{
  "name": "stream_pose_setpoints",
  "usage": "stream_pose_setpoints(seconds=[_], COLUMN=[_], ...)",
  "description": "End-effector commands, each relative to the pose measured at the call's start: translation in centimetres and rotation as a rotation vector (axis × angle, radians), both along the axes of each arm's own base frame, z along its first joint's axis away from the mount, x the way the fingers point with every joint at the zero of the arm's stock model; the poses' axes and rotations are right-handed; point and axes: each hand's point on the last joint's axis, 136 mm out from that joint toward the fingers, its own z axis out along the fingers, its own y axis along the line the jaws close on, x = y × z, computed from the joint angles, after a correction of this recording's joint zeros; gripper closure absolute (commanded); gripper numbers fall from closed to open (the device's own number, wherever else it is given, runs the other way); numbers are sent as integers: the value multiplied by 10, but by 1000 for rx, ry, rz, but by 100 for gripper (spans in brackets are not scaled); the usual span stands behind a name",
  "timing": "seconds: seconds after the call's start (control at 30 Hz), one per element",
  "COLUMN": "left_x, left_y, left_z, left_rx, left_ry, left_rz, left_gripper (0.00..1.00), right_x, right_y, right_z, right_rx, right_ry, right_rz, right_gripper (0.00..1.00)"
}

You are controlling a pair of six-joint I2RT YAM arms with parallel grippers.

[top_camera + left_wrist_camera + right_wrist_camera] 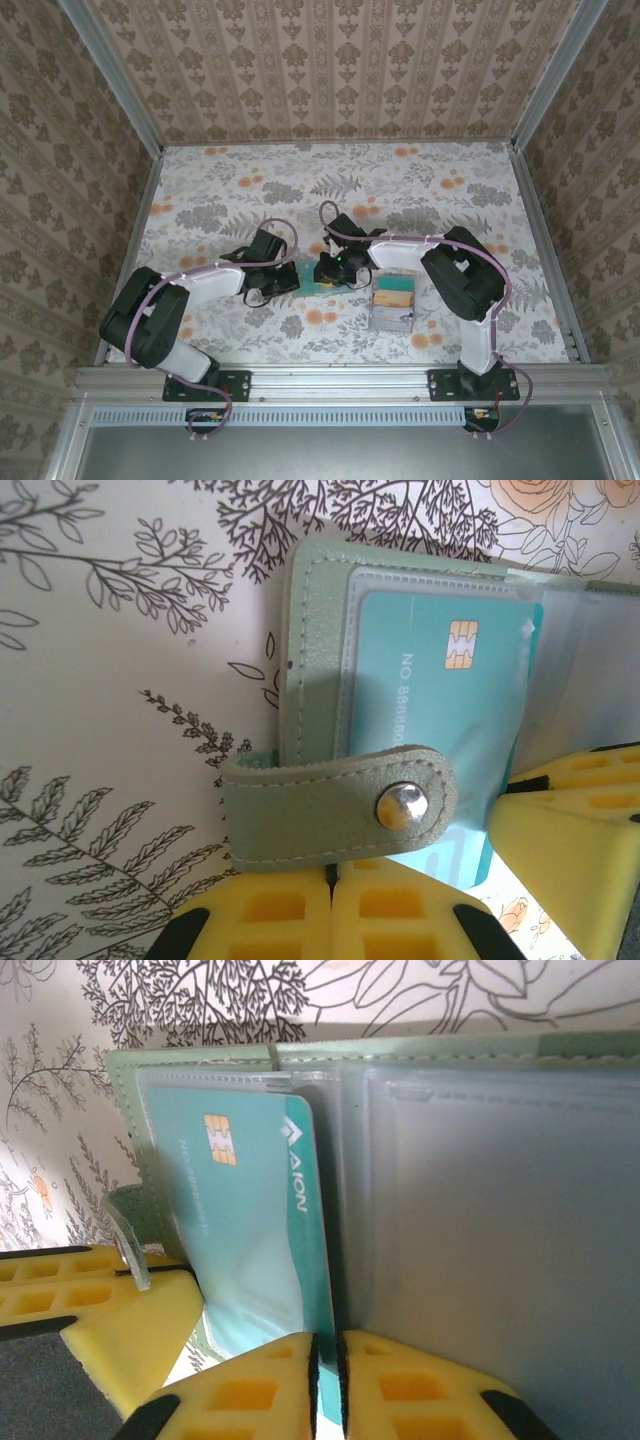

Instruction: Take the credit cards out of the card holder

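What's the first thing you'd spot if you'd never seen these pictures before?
Probably the bright teal card with its gold chip, tucked in a clear sleeve of the open green card holder. Next, the chunky yellow jaws of the left gripper and right gripper crowding its edges, and the flowery table under everything.

A staged lab booth is showing: patterned walls (330,70) are enclosing a floral table (250,180), an aluminium rail (340,380) running along its near edge.
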Motion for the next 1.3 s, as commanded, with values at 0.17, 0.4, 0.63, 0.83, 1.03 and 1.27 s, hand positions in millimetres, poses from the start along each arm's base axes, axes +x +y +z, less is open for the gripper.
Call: stream_pose_setpoints(seconds=[0.17, 0.4, 0.63, 0.83, 1.03, 1.27], left_x=[-9, -10, -8, -8, -9, -8], left_y=[8, 18, 14, 11, 9, 8], left_z=[-13, -17, -15, -15, -15, -15], left_rx=[60, 85, 70, 67, 65, 64], left_ry=[42, 55, 49, 52, 57, 56], left_rz=[-5, 24, 19, 10, 7, 3], left_gripper=[100, 100, 100, 100, 100, 100], right_x=[-3, 3, 1, 3, 6, 5], right_y=[-4, -29, -29, -20, -14, -11], right_z=[-2, 3, 2, -1, -7, -10], right_rx=[7, -23, -2, 22, 39, 54], right_ry=[21, 2, 9, 5, 12, 21], right_rz=[-18, -61, -48, -36, -33, -30], right_gripper=[100, 100, 100, 70, 71, 80])
